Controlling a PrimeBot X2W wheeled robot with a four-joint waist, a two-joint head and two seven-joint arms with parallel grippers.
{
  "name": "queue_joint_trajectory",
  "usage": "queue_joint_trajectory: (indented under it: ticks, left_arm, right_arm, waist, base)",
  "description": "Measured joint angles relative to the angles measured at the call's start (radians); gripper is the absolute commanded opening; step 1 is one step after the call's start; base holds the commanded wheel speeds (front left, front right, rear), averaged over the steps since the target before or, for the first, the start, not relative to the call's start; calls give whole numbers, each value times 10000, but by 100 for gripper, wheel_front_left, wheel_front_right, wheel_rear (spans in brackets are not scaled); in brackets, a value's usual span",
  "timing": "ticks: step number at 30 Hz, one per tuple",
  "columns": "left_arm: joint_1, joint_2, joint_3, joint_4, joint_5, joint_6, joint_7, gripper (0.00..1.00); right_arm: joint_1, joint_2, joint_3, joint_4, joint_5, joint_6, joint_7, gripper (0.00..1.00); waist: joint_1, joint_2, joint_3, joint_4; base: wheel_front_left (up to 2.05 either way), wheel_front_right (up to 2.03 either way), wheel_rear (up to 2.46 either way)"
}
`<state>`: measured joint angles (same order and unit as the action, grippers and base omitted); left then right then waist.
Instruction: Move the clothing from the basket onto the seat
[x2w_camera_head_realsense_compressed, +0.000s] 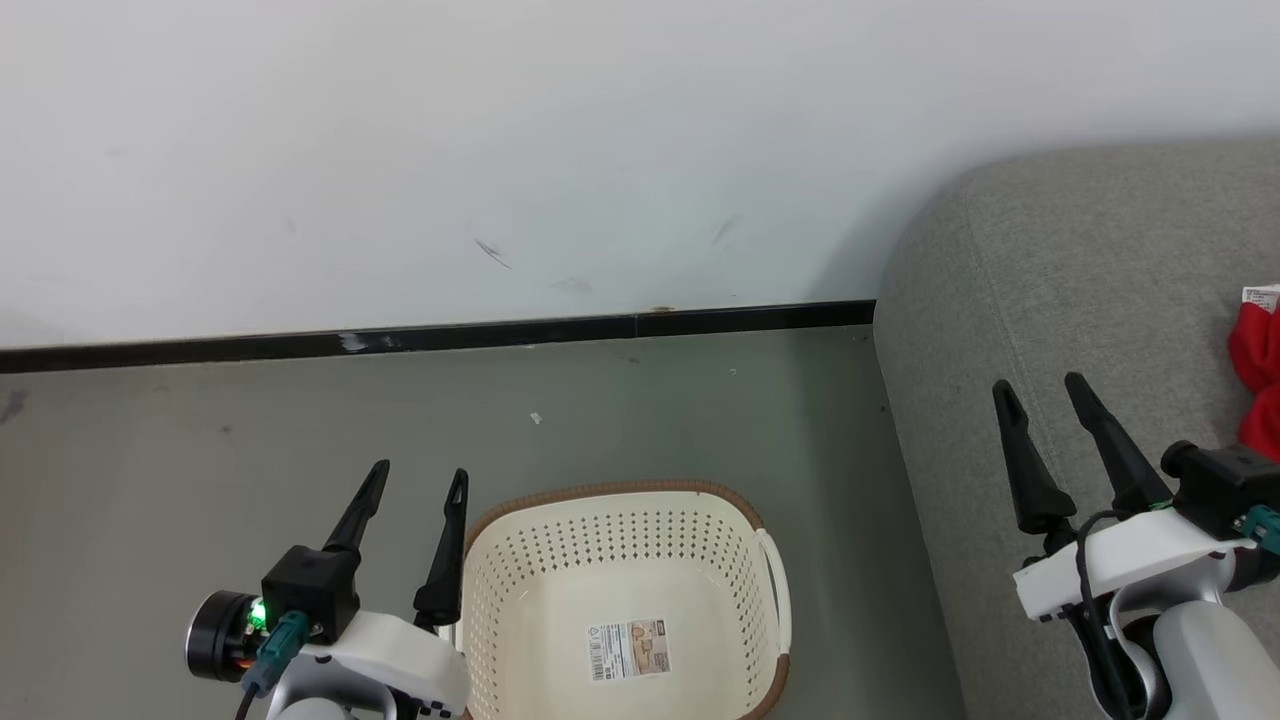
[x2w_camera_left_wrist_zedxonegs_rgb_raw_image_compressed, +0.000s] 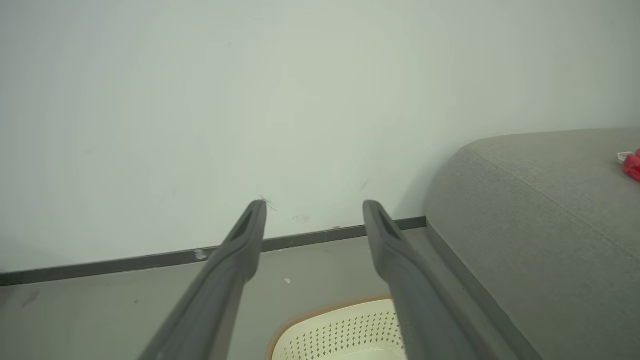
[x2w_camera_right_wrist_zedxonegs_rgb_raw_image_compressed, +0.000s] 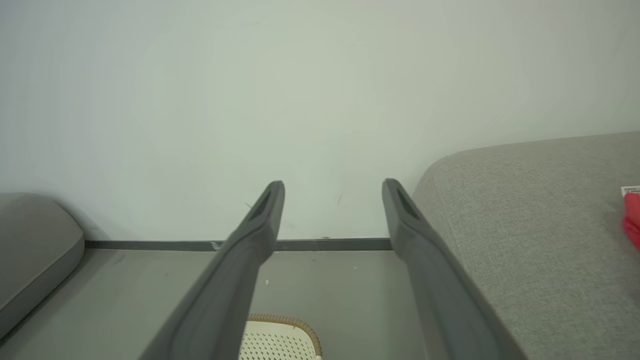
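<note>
**Two open grippers, one basket, clothing on the seat**

Nearest the head camera, at 7 o'clock, the left gripper (x2w_camera_head_realsense_compressed: 421, 470) has its two dark fingers spread apart and holds nothing. Its inner finger stands just beside the left rim of the basket (x2w_camera_head_realsense_compressed: 610, 490). At 4 o'clock the right gripper (x2w_camera_head_realsense_compressed: 1038, 382) is likewise spread wide with nothing in it, over the near edge of the seat (x2w_camera_head_realsense_compressed: 1080, 260). Each wrist view shows a wide gap between that arm's own fingertips: left gripper (x2w_camera_left_wrist_zedxonegs_rgb_raw_image_compressed: 315, 204), right gripper (x2w_camera_right_wrist_zedxonegs_rgb_raw_image_compressed: 334, 183).

Counted: two grippers, one basket, one seat, one piece of clothing (x2w_camera_head_realsense_compressed: 1258, 375).

The basket sits on the floor (x2w_camera_head_realsense_compressed: 650, 410) at 6 o'clock, and one sticker (x2w_camera_head_realsense_compressed: 628, 650) shows on its bottom. The clothing lies on the seat at 3 o'clock, cut off by the picture's edge, with a white label (x2w_camera_head_realsense_compressed: 1260, 293) at its top. It is well apart from the basket.

Edges: a narrow strip of floor separates the basket's right handle from the seat's rounded side. Toward 12 o'clock, open floor runs from the basket's brown rim to one black baseboard (x2w_camera_head_realsense_compressed: 450, 337) under the wall (x2w_camera_head_realsense_compressed: 500, 150). At 9 o'clock in the right wrist view, one more grey cushion (x2w_camera_right_wrist_zedxonegs_rgb_raw_image_compressed: 35, 250) rounds off against the floor.
</note>
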<state>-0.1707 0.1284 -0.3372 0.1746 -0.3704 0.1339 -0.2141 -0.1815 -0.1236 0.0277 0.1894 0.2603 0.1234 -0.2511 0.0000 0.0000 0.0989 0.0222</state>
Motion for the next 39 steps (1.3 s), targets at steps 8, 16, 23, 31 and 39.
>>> queue_joint_trajectory:
  ticks: [8, 16, 23, 31, 39]
  left_arm:
    - [-1, -23, 33, 290, -69, -2, -75, 100]
    - [53, -56, -4, 508, -52, -2, -159, 0]
    - [625, -290, -113, 976, -272, -59, -148, 0]
    - [634, -316, 107, 863, -1354, -238, 65, 0]
    - [648, -362, 458, 802, -2408, -418, 290, 0]
  right_arm:
    - [251, 33, -36, -88, -84, 0, 0, 100]
    - [498, 157, -21, 2, -138, -2, 17, 0]
    - [1109, 441, 94, 533, 71, -4, 44, 0]
    - [1109, 454, 17, 491, 1145, -4, 178, 0]
    - [1110, 487, -100, 468, 2489, -4, 527, 0]
  waist:
    - [0, 0, -148, 65]
    - [0, 0, -241, 179]
    - [0, 0, -243, 183]
    - [0, 0, -260, 182]
    - [8, 0, -331, 144]
  base:
    - [0, 0, 0]
    - [0, 0, 0]
    - [0, 0, 0]
    - [0, 0, 0]
    - [0, 0, 0]
